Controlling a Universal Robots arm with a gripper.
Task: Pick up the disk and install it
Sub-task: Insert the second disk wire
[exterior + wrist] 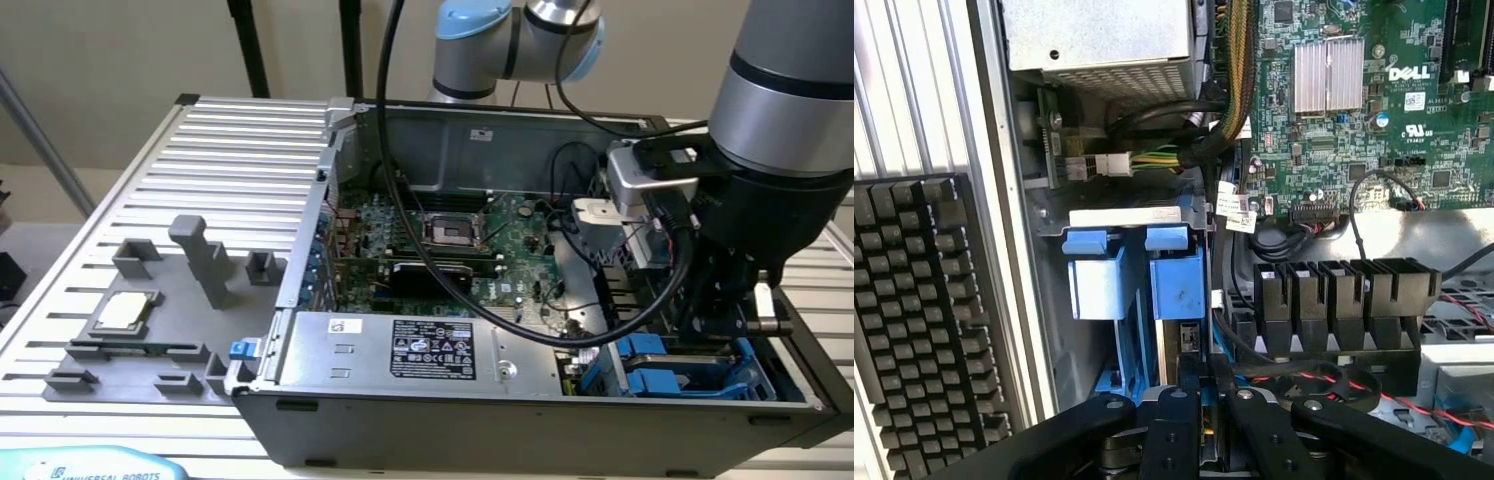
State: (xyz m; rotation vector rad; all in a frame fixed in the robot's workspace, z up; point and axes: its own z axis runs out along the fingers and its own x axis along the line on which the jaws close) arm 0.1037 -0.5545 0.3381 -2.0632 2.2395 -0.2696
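Note:
The disk stands on edge in the drive bay at the front corner of the open computer case, on the exterior view's right. Its bright blue carrier tab shows just beside my gripper. My gripper reaches down into the bay, and its black fingers sit close together, shut on the disk's thin edge. The rest of the disk's face is hidden inside the bay and behind the fingers.
A second blue carrier sits in the neighbouring slot. The grey power supply box, the green motherboard and thick black cables crowd the case. A grey fixture holding a silver chip lies on the slatted table. A black keyboard lies outside the case.

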